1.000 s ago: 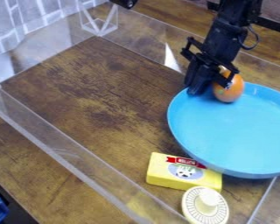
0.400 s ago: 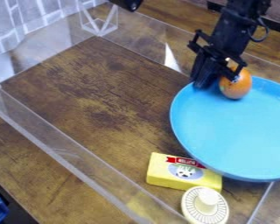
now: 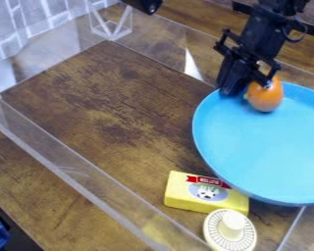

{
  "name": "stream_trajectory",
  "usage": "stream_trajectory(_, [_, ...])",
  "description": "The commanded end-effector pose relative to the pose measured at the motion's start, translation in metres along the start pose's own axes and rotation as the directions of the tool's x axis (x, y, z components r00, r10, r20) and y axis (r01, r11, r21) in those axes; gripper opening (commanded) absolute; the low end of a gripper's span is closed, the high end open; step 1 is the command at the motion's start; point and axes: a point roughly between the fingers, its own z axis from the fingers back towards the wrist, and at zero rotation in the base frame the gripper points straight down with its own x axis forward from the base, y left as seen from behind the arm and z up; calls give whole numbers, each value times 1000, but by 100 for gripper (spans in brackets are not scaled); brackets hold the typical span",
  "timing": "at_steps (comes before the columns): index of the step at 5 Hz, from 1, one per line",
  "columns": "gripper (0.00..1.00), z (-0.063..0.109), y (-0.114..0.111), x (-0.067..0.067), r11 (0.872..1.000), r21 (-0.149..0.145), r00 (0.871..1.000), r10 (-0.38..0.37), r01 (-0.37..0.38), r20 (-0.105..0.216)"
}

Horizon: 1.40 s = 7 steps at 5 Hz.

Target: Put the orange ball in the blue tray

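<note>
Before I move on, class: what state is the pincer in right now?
Pincer: closed on the far edge of the blue tray, beside the orange ball.

Orange ball (image 3: 265, 95) at blue tray's (image 3: 258, 147) rim, beside hand (image 3: 243, 71)

The glossy orange round ball (image 3: 265, 94) sits at the 12 o'clock edge of the large round sky-blue plastic dish (image 3: 261, 147); whether it touches the dish's floor is unclear. The yellow rectangular block with a red mark (image 3: 199, 193) lies just outside the dish at 7 o'clock, with the small pale round grilled disc (image 3: 230, 231) at the block's 5 o'clock
</note>
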Motion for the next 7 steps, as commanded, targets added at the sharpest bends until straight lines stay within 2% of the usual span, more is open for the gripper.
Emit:
stream_trajectory(1, [0,48,-16,-4,998,44,993,-45,41,105])
stream_trajectory(4, [0,51,-18,3,993,53,991,-111,107,69])
stream_trajectory(7, [0,50,-18,6,989,47,988,-139,137,61])
